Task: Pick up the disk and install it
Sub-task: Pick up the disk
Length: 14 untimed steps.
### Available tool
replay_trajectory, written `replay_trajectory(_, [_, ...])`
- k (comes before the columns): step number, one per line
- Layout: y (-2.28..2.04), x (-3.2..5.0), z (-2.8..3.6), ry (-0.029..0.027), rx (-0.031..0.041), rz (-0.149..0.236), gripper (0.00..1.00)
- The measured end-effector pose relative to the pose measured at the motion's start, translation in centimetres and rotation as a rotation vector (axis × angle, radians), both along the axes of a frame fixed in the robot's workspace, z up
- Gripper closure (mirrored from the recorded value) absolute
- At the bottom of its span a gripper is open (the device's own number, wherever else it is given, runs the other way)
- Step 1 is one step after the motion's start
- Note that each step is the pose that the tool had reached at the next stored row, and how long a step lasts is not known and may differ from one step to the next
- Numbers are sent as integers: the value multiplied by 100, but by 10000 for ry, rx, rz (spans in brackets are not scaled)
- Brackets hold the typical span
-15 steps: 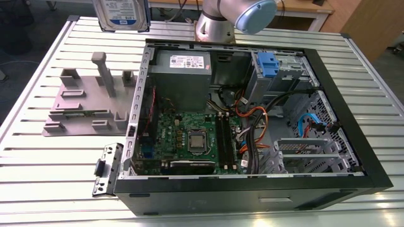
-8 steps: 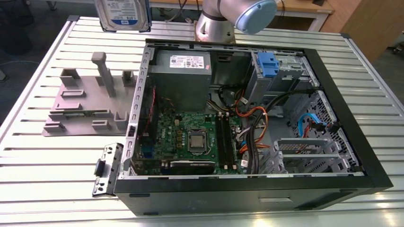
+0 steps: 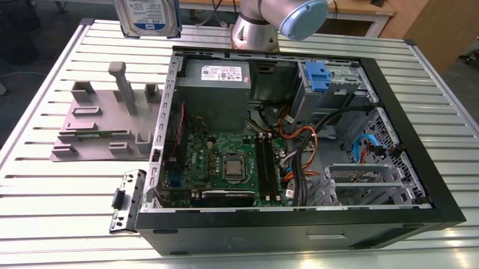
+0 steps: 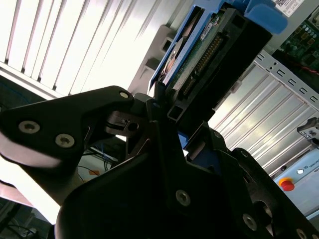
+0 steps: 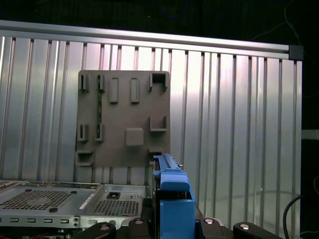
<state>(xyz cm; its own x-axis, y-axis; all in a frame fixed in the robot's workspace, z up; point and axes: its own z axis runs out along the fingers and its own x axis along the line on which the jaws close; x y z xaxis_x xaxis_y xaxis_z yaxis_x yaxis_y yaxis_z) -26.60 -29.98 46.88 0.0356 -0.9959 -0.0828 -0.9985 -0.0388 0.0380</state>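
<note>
Disk position: the disk (image 3: 147,15) hangs in the air above the far side of the table (image 3: 45,185), toward the exterior view's left, touching no surface.
Disk attitude: on edge, label facing the exterior camera; its blue bracket (image 5: 172,196) shows in the first wrist view, high above the slats.
Gripper: the gripper (image 4: 167,107) is clamped on one end of the disk, and the rest of the body juts out unsupported.
Risk, slip: with only one end gripped, a sharp turn or a knock could probably twist the disk in the jaws or drop it onto the metal.
Risk, collision: the computer case (image 3: 299,221) has raised walls, so a low approach could strike the rim.
Risk, snag: loose orange cables (image 3: 299,137) lie near the drive bay (image 3: 340,78) and could catch the bracket and stop it seating.
Risk, jam: a tilted entry would likely bind in the bay.
Stand: the grey plastic stand (image 3: 101,126) lies just beside the case, on the exterior view's left.
Surface: ribbed aluminium slats, hard and bright with glare.
Room: dark floor around the table, with wooden furniture (image 3: 438,28) beyond the far edge.
</note>
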Motion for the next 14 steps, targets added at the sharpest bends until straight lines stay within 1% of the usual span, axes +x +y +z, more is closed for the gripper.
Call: replay_trajectory(14, [0, 70, -1, 0, 0, 0, 64])
